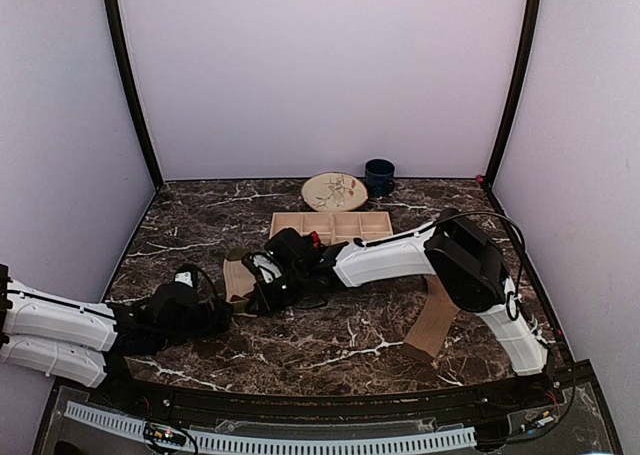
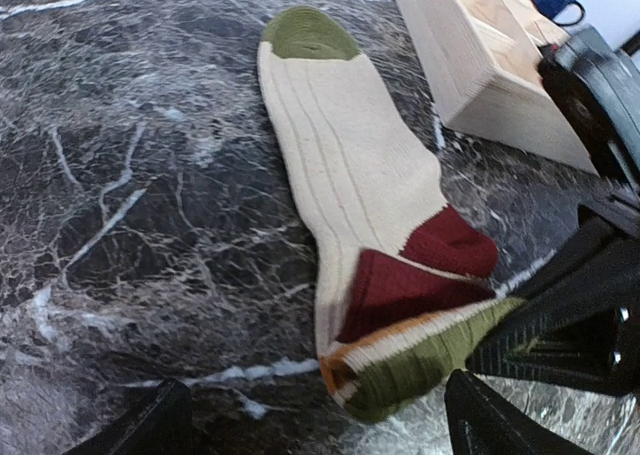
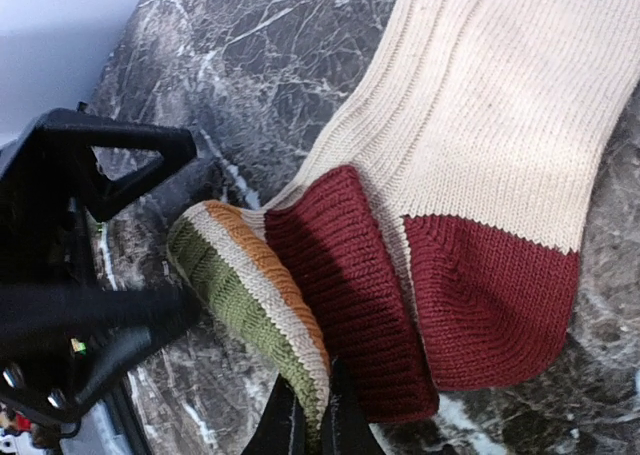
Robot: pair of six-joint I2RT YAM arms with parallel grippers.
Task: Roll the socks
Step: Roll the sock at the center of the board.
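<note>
A cream sock [image 2: 350, 175] with an olive toe, maroon heel and a cuff striped orange, cream and olive lies on the marble, its cuff end folded back over the leg. My right gripper [image 3: 312, 427] is shut on the edge of that folded cuff [image 3: 250, 295]. My left gripper [image 2: 320, 430] stands open just short of the cuff, one finger on each side, holding nothing. From above, the striped sock [image 1: 238, 278] lies between the left gripper [image 1: 222, 310] and the right gripper [image 1: 262, 280]. A plain tan ribbed sock [image 1: 432, 325] lies by the right arm.
A wooden compartment tray [image 1: 330, 225] sits just behind the grippers and shows close on the right in the left wrist view [image 2: 490, 65]. A patterned plate [image 1: 335, 190] and a blue mug [image 1: 379, 177] stand by the back wall.
</note>
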